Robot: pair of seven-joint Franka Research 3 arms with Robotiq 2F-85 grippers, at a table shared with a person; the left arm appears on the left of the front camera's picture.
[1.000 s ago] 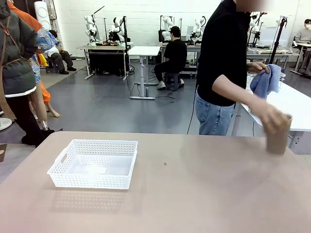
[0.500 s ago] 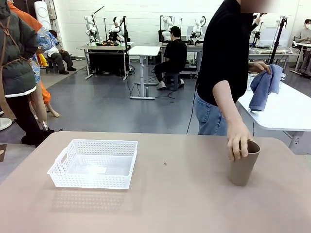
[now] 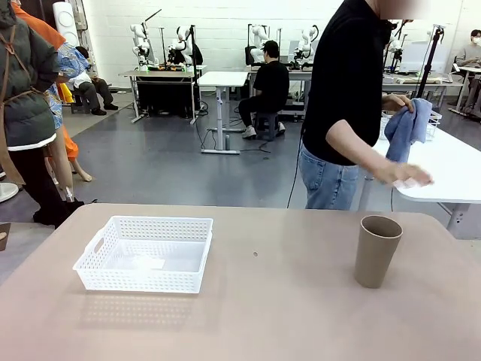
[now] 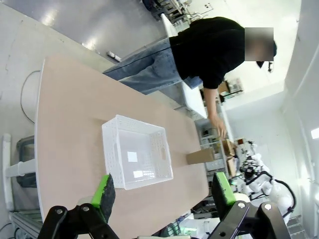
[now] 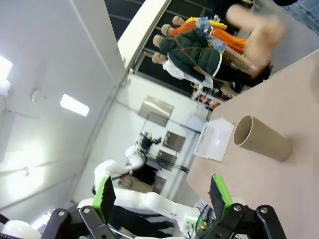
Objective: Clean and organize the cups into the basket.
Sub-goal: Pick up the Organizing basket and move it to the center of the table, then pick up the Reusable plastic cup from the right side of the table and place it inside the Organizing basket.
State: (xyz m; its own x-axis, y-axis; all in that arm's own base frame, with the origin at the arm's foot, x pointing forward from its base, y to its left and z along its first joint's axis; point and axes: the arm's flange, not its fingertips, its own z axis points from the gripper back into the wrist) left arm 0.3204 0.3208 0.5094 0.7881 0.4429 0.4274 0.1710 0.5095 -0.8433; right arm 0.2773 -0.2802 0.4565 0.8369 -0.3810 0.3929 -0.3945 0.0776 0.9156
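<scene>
A tall tan-brown tapered matte tumbler (image 3: 377, 250) stood upright, mouth up, on the right part of the beige table (image 3: 270, 320), with nothing touching it. Well apart to its left sat the shallow white perforated plastic basket (image 3: 154, 221). Across the table, a person in a black top held one hand (image 3: 403, 177) in the air beyond the tumbler and gripped a blue cloth (image 3: 409, 124) in the other. The left gripper (image 4: 163, 189) hung high above the table, jaws wide apart and holding nothing. The right gripper (image 5: 162, 193) also gaped wide, clear of the tumbler.

A grey floor (image 3: 165, 165) runs back to a white brick wall (image 3: 218, 22), past white tables (image 3: 223, 78).
</scene>
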